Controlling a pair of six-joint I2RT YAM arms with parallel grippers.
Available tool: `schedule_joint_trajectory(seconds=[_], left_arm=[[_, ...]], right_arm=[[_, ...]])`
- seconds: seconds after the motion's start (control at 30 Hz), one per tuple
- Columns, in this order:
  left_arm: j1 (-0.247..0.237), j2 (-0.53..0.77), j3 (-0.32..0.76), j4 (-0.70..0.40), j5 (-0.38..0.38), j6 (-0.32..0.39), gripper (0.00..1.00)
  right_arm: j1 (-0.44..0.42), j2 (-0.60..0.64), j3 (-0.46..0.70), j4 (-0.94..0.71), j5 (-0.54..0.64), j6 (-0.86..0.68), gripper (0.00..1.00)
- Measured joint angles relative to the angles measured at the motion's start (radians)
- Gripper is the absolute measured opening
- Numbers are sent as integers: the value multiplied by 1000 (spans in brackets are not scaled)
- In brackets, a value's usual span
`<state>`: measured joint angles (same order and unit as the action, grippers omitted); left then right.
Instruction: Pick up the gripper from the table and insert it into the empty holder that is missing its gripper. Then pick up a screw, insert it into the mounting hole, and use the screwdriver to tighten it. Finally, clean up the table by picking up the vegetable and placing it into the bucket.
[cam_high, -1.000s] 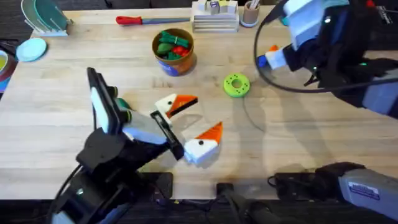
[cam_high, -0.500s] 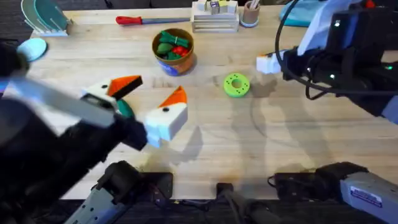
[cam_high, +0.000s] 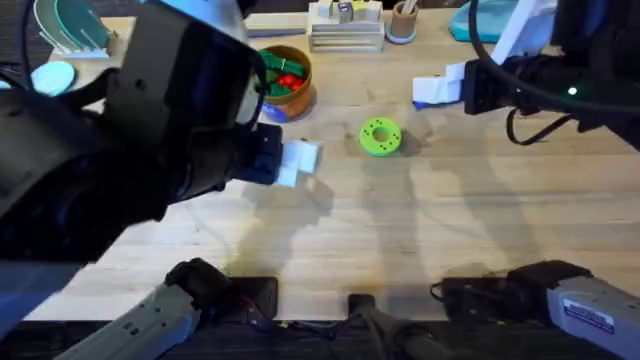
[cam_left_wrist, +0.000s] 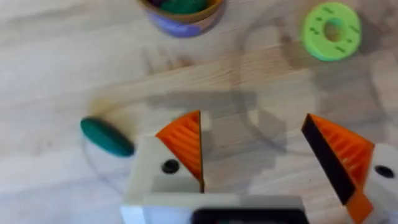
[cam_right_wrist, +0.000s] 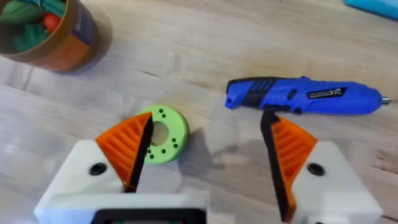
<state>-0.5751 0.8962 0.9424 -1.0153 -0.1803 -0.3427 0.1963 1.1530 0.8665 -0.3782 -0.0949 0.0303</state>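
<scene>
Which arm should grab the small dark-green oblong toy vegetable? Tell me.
Left. The left gripper, open, hangs beside the dark-green oblong toy vegetable; the right gripper is by the blue cylindrical screwdriver.

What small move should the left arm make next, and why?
Probably shift the left gripper sideways and down over the vegetable: its fingers stand open and empty, and the vegetable lies on the table beside them, outside the bucket.
</scene>
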Motion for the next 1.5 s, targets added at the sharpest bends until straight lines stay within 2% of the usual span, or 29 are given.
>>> schedule_joint_trajectory(seconds=[0.03, 0.1, 0.23, 0.37, 0.43, 0.5, 0.6, 0.7, 1.0, 1.07, 1.1, 1.13, 1.27, 1.3, 1.37, 1.5], left_arm=[[19, 11, 0, -15, -13, -45, 991], [98, 34, 0, -54, -39, -130, 991], [332, 110, 0, -80, -43, -229, 991], [566, 219, 1, -93, 3, -272, 990], [662, 272, 1, -93, 31, -282, 990], [739, 322, 1, -92, 54, -292, 990], [825, 397, 1, -75, 72, -305, 992], [854, 464, 1, -43, 81, -310, 993], [855, 678, 1, 92, 103, -314, 991], [855, 701, 4, 107, 125, -315, 933], [854, 702, 6, 111, 127, -317, 891], [855, 702, 7, 114, 131, -320, 801], [855, 701, 7, 113, 133, -321, 174], [855, 698, 8, 113, 133, -319, 56], [855, 689, 10, 89, 137, -318, 18], [849, 643, 17, 27, 152, -320, 24]], right_arm=[[0, 0, 0, -4, 0, 0, 992], [0, 0, 0, -8, -1, 0, 991], [0, 0, 0, -5, -1, 0, 991], [0, 0, 0, -4, -4, 0, 992], [0, 0, 0, -4, -4, 0, 991], [0, 0, 0, -4, -4, 0, 992], [0, 0, 0, -4, -4, 0, 992], [0, 0, 0, -4, -4, 0, 991], [0, 0, 0, -4, -4, 0, 991], [0, 0, 0, -3, -4, 0, 991], [0, 0, 0, -4, -4, 0, 991], [0, 0, 0, -3, -4, 0, 991], [0, 0, 0, -3, -4, 0, 991], [0, 0, 0, -3, -4, 0, 992], [0, 0, 0, -3, -4, 0, 992], [0, 0, 0, -1, -4, 0, 991]])
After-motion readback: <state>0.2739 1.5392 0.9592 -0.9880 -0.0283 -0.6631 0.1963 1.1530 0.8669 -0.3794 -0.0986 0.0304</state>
